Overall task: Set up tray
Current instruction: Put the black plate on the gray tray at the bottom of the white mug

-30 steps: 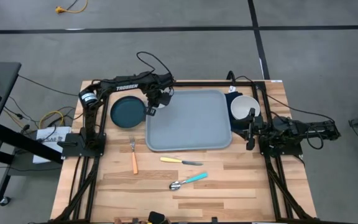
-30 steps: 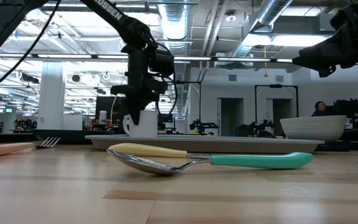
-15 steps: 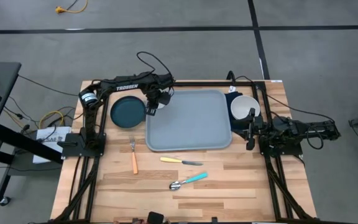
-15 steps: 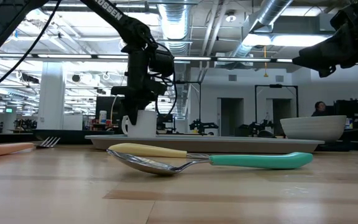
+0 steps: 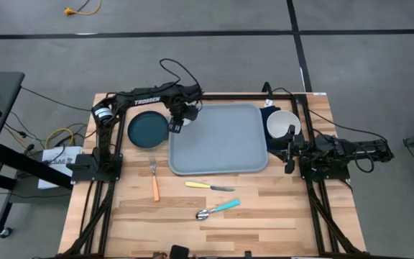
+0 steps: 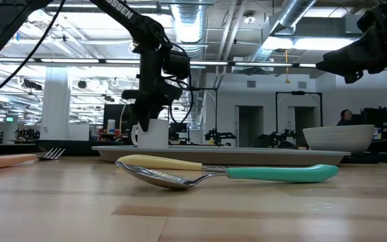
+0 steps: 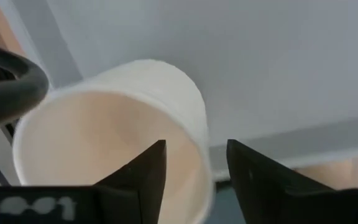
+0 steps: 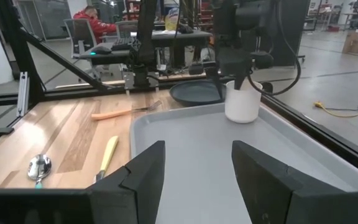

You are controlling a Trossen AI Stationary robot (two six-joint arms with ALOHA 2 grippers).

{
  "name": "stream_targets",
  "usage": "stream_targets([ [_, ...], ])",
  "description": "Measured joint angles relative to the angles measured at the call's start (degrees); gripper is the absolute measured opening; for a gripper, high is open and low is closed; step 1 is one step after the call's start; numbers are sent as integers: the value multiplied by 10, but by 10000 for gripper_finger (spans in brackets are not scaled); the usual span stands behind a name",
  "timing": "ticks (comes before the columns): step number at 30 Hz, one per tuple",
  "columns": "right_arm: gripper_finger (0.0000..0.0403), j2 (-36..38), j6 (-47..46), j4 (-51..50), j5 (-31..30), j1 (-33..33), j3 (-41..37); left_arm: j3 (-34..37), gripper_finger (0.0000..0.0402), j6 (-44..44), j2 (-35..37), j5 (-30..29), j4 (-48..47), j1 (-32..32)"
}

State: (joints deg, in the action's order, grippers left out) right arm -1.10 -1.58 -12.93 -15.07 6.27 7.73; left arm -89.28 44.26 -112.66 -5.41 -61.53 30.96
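The grey-blue tray lies flat in the middle of the table's far half. A white cup stands upright on the tray's far-left corner, also visible in the low view. My left gripper is directly above the cup and open. In the left wrist view, one finger is inside the cup's rim and the other is outside, with a gap on both sides. My right gripper is open and waits at the tray's right edge.
A dark teal plate sits left of the tray. A white bowl rests on a navy napkin to the tray's right. Near the tray's front edge lie an orange-handled fork, a yellow-handled knife and a teal-handled spoon.
My left gripper has risen slightly over the cup. The cup stays standing on the tray's far-left corner.
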Motion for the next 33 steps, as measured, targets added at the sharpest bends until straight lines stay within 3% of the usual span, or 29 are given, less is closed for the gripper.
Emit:
stream_targets([
  [9,178,0,0,0,0,0,0,-63,158,-48,0,0,-128,5],
  [15,178,0,0,0,0,0,0,-141,158,-88,0,1,-241,11],
  [20,178,0,0,0,0,0,0,-198,158,-133,18,67,-283,26],
  [24,178,0,-1,0,0,0,0,-189,158,-183,71,127,-287,39],
  [29,178,0,-14,-5,0,0,0,-138,158,-255,146,131,-258,48],
  [33,178,0,-15,-16,0,0,0,-59,158,-292,211,127,-222,48],
])
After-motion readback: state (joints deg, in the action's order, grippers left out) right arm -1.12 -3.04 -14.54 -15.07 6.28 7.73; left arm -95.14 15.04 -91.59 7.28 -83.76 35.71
